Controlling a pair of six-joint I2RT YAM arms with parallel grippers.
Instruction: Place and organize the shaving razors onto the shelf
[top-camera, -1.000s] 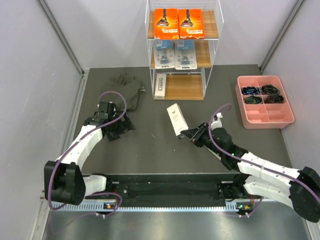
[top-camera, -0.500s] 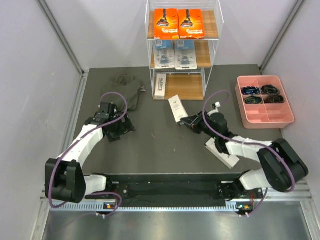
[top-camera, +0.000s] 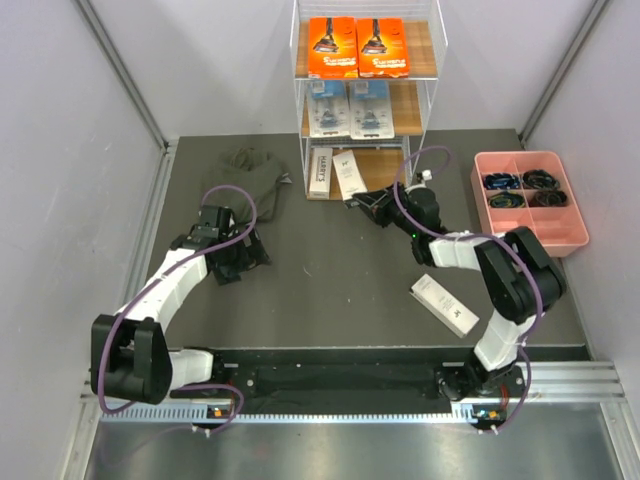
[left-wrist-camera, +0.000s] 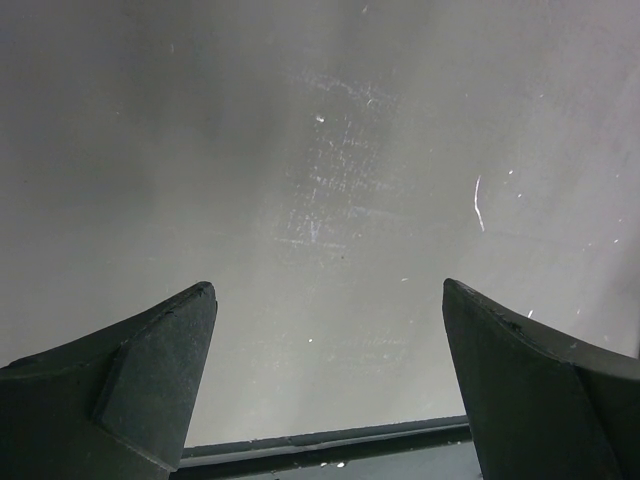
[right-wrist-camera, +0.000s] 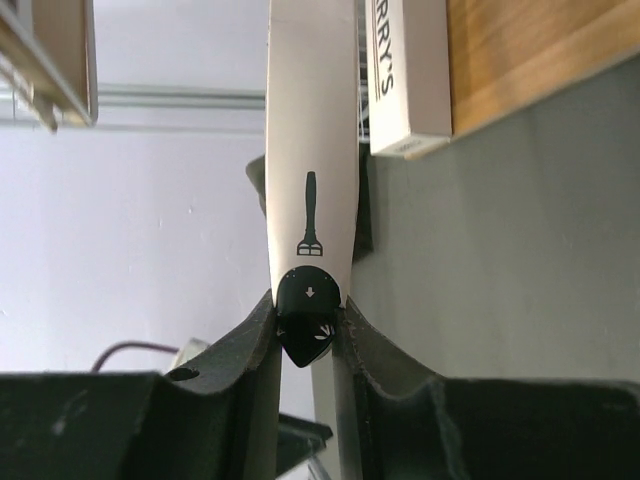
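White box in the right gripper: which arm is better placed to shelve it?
Right. The right gripper is shut on the white box at the shelf's bottom tier, beside a second white box; the left gripper hangs open, far left.

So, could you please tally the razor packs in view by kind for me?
Orange boxes: 2
Blue blister packs: 2
Slim white boxes: 3
Total: 7
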